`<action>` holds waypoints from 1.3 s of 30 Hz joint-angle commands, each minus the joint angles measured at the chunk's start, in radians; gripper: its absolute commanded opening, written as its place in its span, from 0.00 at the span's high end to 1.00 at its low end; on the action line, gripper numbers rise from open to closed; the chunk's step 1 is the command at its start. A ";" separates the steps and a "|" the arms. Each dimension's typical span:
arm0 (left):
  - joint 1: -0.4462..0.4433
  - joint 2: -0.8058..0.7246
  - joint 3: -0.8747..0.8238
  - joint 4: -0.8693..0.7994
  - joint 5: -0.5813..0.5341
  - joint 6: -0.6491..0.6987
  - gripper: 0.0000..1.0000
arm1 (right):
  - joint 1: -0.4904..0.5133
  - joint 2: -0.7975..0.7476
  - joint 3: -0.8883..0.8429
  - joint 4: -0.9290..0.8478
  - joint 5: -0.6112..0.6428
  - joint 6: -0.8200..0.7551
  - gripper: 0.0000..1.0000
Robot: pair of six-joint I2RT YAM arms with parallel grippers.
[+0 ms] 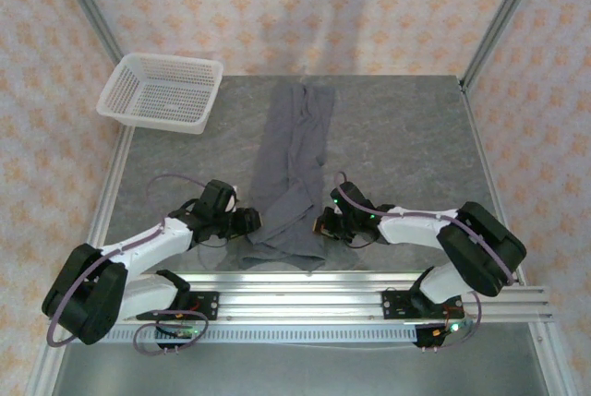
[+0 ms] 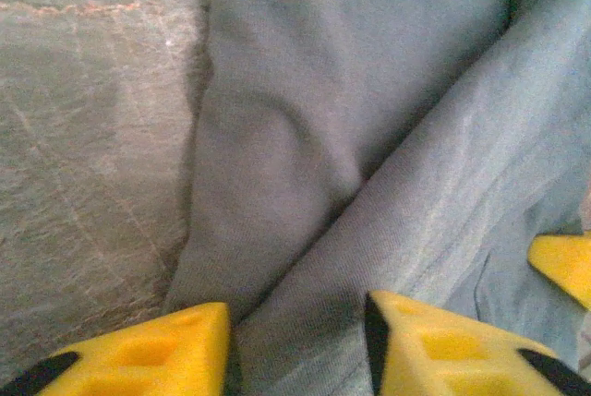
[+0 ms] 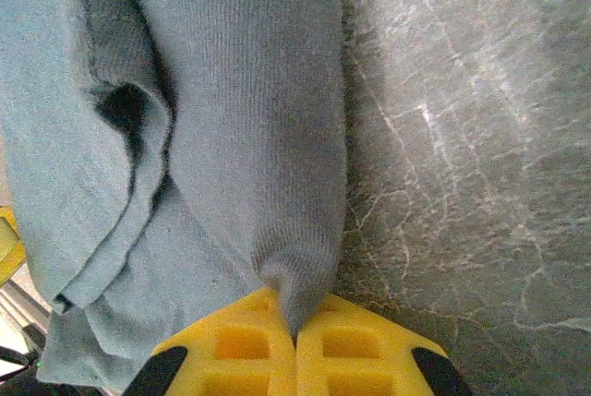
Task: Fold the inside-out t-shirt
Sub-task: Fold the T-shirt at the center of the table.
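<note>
Two arms reach in from the near rail of the counter (image 1: 406, 138), one from each side, and their claws meet at the near end of the inside-out t-shirt (image 1: 295, 165).

The left claw (image 1: 251, 221) sits at the shirt's near left edge. From its wrist camera, the yellow fingers (image 2: 175, 345) stand partly apart, neither wide nor pinched. A diagonal fold of the grey cloth runs down into the gap between them, while bare counter shows off to the left of that fold.

The right claw (image 1: 323, 223) is at the shirt's near right edge, facing the left one across the cloth. Its wrist view has the two yellow fingers (image 3: 355, 345) pressed together with a ridge of fabric nipped between them. The cloth rises from the pinch and spreads to the left in loose layers, one of them curling open to a dark pocket. Marbled counter lies bare on the right.

Between the two claws the near end of the shirt is bunched and a little wider, lying close to the rail. From there it stretches away as a long narrow band, gathered lengthwise with creases along it, up the middle of the counter. It ends close to the far edge.

Off at the far left corner sits a white mesh basket (image 1: 162, 91), well apart from the shirt and overhanging the counter's corner.
</note>
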 commanded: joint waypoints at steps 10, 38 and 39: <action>-0.011 -0.023 0.003 -0.066 -0.057 0.027 0.52 | 0.004 0.025 0.025 -0.008 0.009 0.005 0.97; -0.052 0.092 -0.012 0.141 0.035 -0.032 0.84 | 0.004 0.036 0.010 0.000 0.016 0.022 0.98; -0.052 0.095 -0.012 0.141 0.033 -0.032 0.86 | 0.004 0.036 0.008 0.000 0.017 0.023 0.98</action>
